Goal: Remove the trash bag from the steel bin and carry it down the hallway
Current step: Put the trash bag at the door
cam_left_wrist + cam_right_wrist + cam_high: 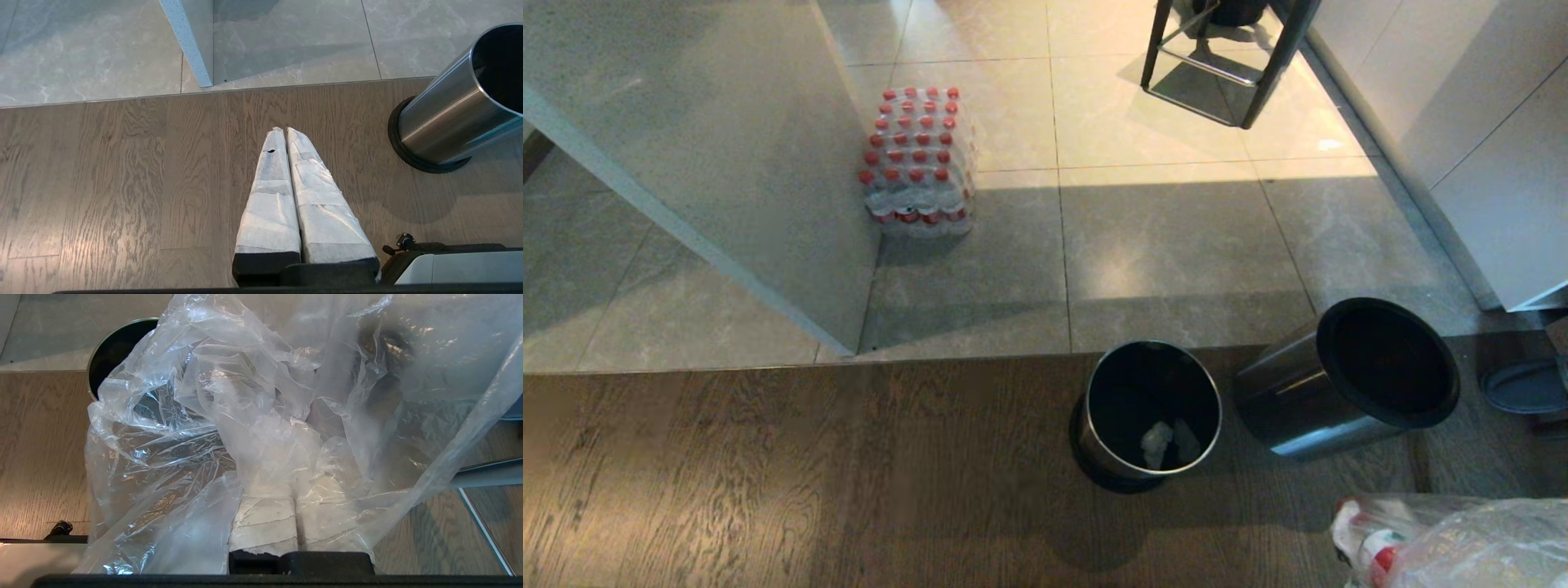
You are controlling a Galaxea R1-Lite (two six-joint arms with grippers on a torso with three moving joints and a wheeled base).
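Already the trash bag [229, 428] is out of the steel bin [1147, 420] — the right gripper [295, 486] has its jaws pinched on the plastic, ready to carry. The left gripper [284, 132] hangs closed, empty.

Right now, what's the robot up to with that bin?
The right hand is shut on the clear crinkled plastic trash bag, already out of the bin and hanging at the head view's lower right. Both shiny steel bin cylinders sit on the wood floor: both upright. The left hand is shut and empty.
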